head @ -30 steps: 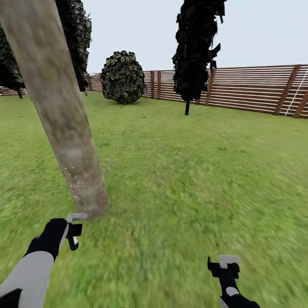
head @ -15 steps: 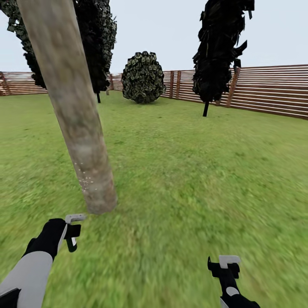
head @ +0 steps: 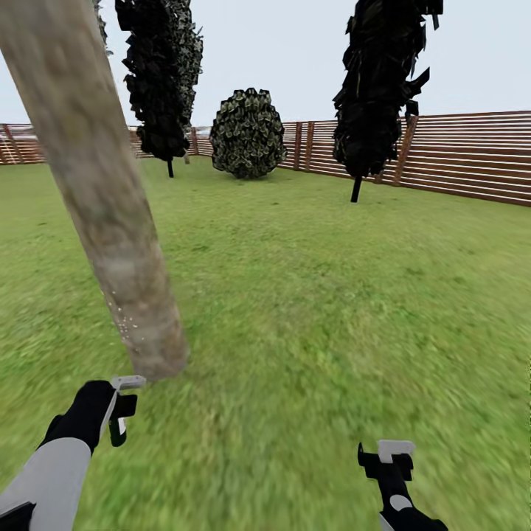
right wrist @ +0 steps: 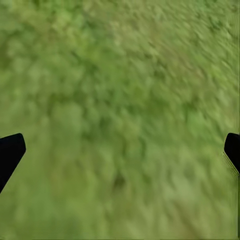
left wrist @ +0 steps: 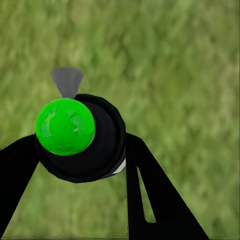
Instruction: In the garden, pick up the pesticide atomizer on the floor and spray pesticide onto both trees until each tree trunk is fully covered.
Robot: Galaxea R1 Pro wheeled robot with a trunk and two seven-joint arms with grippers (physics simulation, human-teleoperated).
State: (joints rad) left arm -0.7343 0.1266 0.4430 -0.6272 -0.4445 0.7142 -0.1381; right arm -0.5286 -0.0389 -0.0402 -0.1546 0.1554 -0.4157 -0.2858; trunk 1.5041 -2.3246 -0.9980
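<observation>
**Inspector A:** What is changing at this station?

**Inspector B:** The background is staying nearly still; only the tree trunk is shifting slightly against half a second ago. The tree trunk [head: 110, 221] is now leaning across the 10 o'clock part of the view, its foot sitting just ahead of the left gripper [head: 122, 413]. White specks of pesticide [head: 122, 317] are clinging low on the trunk; the bark above is looking bare.

**Inspector A:** Gripper states?

**Inspector B:** The left gripper is clamping the atomizer [left wrist: 80, 137], its green cap facing up at the wrist camera and its grey nozzle pointing ahead. The right gripper [head: 387, 453], at 5 o'clock, is spread wide and carrying nothing; its wrist view is showing lawn between its fingertips [right wrist: 11, 150].

**Inspector A:** Meaning for the task?

**Inspector B:** My judgement: coverage is only beginning. The nozzle is needing to be raised toward the trunk, and a second tree is waiting unsprayed.
</observation>
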